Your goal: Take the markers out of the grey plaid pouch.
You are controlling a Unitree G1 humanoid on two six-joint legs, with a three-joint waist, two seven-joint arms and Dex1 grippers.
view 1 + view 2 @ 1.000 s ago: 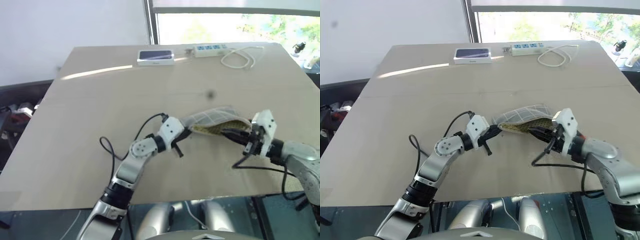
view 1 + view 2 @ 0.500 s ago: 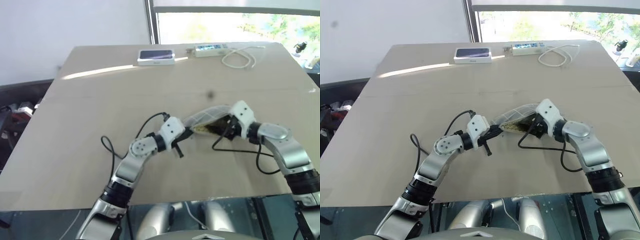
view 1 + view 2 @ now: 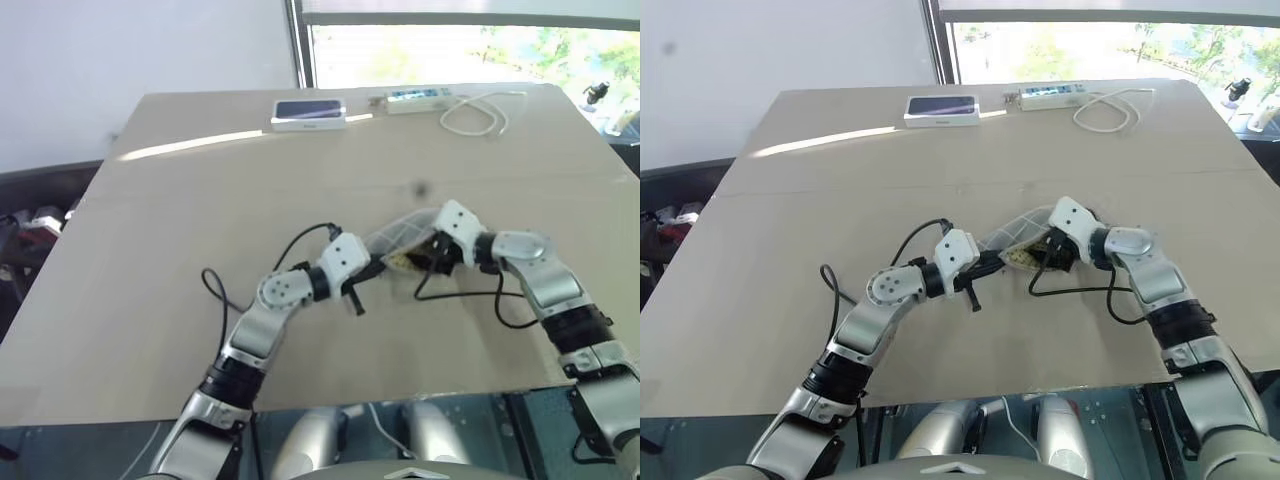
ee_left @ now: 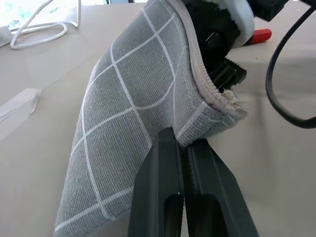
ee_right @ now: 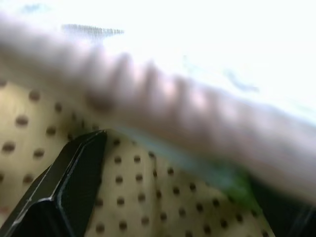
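A: Where is the pouch (image 3: 405, 236) being kept?

B: It is being held up just off the table (image 3: 180, 200), about midway between the side edges and nearer the front edge than the far one. Its corner by the mouth is being pinched by the left tool (image 4: 183, 148), whose fingers are pressed together on the fabric.

A: And the right tool (image 3: 1048, 254)?

B: It is being pushed into the mouth from the right, with its fingers spread. In the right wrist view one finger (image 5: 64, 187) is being shown against the dotted tan lining, and a blurred green streak, judged to be the green marker (image 5: 232, 180), is lying just ahead of it.

A: Which way is the long axis running?

B: The pouch is being stretched from the left tool away toward the far right corner, with its mouth turned toward the right arm. The green streak is being seen running across the line of the finger, but its true direction cannot be told. A red object, judged to be the red marker, can be picked out beyond the pouch in the left wrist view.

A: Which arm is nearer, then?

B: The right one, by judgement. The fingers would need closing on the green stick and drawing back out along the way they were entered, while the mouth is being held by the left tool.
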